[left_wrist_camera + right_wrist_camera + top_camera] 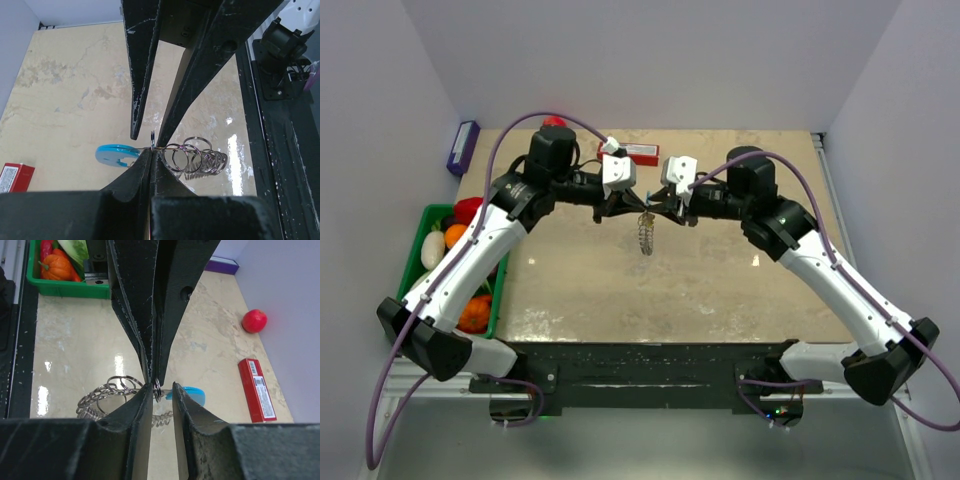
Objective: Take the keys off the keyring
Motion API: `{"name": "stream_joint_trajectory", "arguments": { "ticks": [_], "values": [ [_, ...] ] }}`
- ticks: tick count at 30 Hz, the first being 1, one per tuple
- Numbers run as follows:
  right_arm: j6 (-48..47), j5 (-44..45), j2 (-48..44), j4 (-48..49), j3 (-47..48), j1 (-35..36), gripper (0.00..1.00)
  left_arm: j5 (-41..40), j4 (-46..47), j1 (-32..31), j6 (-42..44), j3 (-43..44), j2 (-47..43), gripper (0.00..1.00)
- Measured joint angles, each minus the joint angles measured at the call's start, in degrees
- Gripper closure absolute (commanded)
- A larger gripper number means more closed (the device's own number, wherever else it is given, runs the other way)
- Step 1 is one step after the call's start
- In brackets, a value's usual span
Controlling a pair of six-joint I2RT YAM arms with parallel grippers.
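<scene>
"While it hangs above the counter, who has the keyring?"
"Left jaws, pinched tight on its top ring; right jaws stand slightly apart around that same ring."

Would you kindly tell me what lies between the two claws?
The keyring hangs there, its top rings between the left claw and the right claw. The top view shows it, and both wrist views confirm it.

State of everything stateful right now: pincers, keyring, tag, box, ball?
left pincer: shut on keyring
right pincer: open, straddling the clamped ring
keyring: held at one ring, chain dangling
blue tag: on the keyring
red box: flat on table
red ball: resting on table
</scene>
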Motion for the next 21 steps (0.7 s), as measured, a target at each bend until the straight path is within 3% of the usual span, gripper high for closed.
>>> {"name": "stream_joint_trajectory", "arguments": {
  "ticks": [9,21],
  "values": [
    [0.5,-7.4,0.0,0.0,-1.3,-4.7,0.82,1.6,0.1,0.0,0.9,0.0,0.0,1.0],
    [2.1,-15.9,1.6,0.9,-1.3,-6.6,0.83,2.9,-0.2,0.1,1.3,0.0,-0.3,1.0]
  ]
}}
